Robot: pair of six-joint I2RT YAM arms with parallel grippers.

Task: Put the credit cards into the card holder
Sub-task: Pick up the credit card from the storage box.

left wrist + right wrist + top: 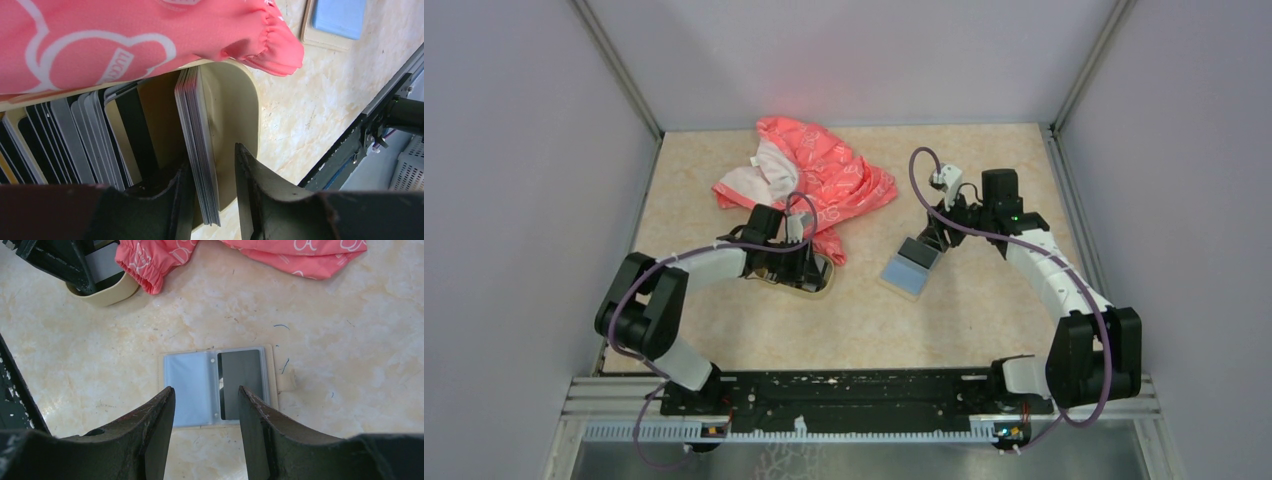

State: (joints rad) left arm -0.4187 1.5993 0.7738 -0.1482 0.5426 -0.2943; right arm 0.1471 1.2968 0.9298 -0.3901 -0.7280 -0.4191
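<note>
The credit cards (197, 130) stand on edge in an oval beige dish (235, 100); further cards (75, 135) fan out to their left. My left gripper (212, 155) is open. Its jaws straddle the outermost stack, with a gap between the stack and the right finger. In the top view it (804, 262) is down in the dish (824, 285). The card holder (187, 385) lies open on the table, blue-grey lining up, with one dark card (241, 385) in its right pocket. My right gripper (206, 388) hovers open and empty above it, and also shows in the top view (936, 235).
A pink-red patterned cloth (809, 175) lies at the back and drapes over the dish's far edge (125, 35). The card holder (909, 268) lies right of the dish. Grey walls enclose the table on three sides. The arms' black base rail (854, 390) runs along the near edge.
</note>
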